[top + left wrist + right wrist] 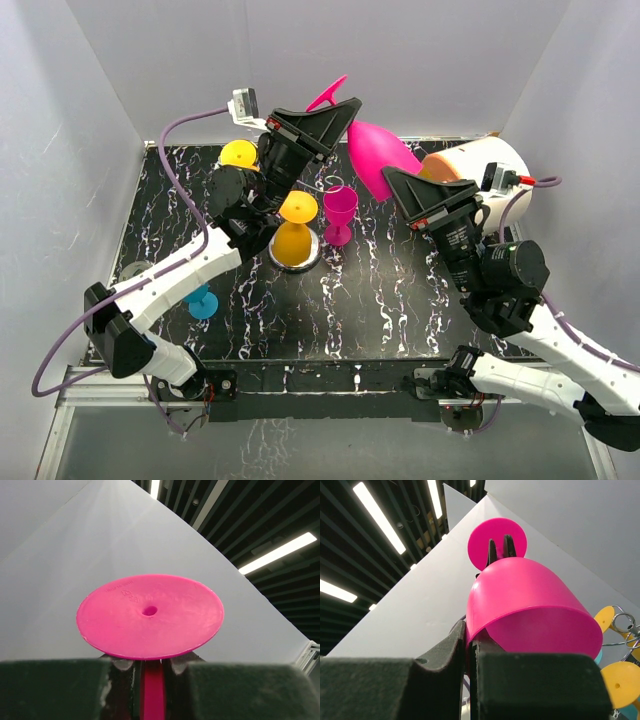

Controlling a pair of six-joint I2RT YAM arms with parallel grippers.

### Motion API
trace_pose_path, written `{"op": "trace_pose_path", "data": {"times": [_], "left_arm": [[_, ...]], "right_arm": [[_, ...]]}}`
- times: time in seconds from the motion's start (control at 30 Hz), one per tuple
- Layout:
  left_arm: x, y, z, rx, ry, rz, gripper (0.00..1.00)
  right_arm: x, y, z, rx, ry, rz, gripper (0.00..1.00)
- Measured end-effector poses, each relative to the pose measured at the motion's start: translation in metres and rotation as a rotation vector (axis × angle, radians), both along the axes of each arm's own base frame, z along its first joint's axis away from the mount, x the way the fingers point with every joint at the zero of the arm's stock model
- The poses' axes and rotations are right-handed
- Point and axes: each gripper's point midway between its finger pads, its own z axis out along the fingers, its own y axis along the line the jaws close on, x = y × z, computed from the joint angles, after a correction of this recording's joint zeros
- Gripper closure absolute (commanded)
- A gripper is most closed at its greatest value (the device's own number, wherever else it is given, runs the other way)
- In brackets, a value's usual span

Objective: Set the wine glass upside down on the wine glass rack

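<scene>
A large pink wine glass (378,155) hangs in the air over the back of the table, lying tilted between my two grippers. The left gripper (338,112) is shut on its stem just under the round foot (150,612). My right gripper (398,183) is shut on the bowl's rim (475,630), one finger inside and one outside. In the right wrist view the bowl (530,610) fills the middle and the left fingers (499,550) show at the foot. The wine glass rack (313,258) stands on its chrome base at table centre, below and left of the glass.
Yellow glasses (296,210) (238,153) hang upside down on the rack's wire arms (620,625). A smaller pink glass (339,213) stands upright beside the base. A blue glass (203,301) sits by the left arm. A white-and-orange cylinder (470,165) lies at back right.
</scene>
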Motion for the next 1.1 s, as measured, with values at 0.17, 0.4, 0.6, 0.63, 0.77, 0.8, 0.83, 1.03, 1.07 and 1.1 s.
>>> {"op": "trace_pose_path", "data": {"times": [0.17, 0.4, 0.6, 0.63, 0.77, 0.8, 0.83, 1.03, 1.07, 1.1], "left_arm": [[-0.003, 0.002, 0.003, -0.001, -0.011, 0.011, 1.00], [-0.001, 0.003, 0.001, 0.033, -0.046, 0.055, 1.00], [-0.006, 0.003, 0.002, 0.064, -0.094, 0.068, 1.00], [-0.007, 0.001, 0.001, 0.075, -0.103, 0.065, 1.00], [-0.012, -0.007, -0.004, 0.142, -0.156, 0.059, 1.00], [-0.013, -0.009, -0.005, 0.163, -0.177, 0.058, 1.00], [-0.015, -0.012, -0.006, 0.182, -0.201, 0.057, 1.00], [-0.025, -0.025, -0.018, 0.297, -0.341, 0.055, 1.00], [-0.026, -0.027, -0.020, 0.316, -0.365, 0.058, 1.00], [-0.028, -0.029, -0.023, 0.333, -0.390, 0.060, 1.00]], "right_arm": [[-0.004, -0.004, -0.001, 0.001, 0.001, 0.006, 0.89], [-0.003, -0.008, -0.020, -0.062, 0.045, -0.017, 0.39], [0.001, -0.015, -0.037, -0.126, 0.088, -0.061, 0.29], [0.002, -0.017, -0.040, -0.135, 0.099, -0.072, 0.29], [0.001, -0.033, -0.053, -0.188, 0.127, -0.131, 0.28], [0.001, -0.038, -0.056, -0.204, 0.125, -0.148, 0.28], [0.000, -0.041, -0.058, -0.219, 0.123, -0.162, 0.28], [-0.009, -0.071, -0.055, -0.270, 0.084, -0.252, 0.28], [-0.009, -0.073, -0.056, -0.282, 0.085, -0.262, 0.28], [-0.009, -0.074, -0.056, -0.298, 0.084, -0.270, 0.29]]}}
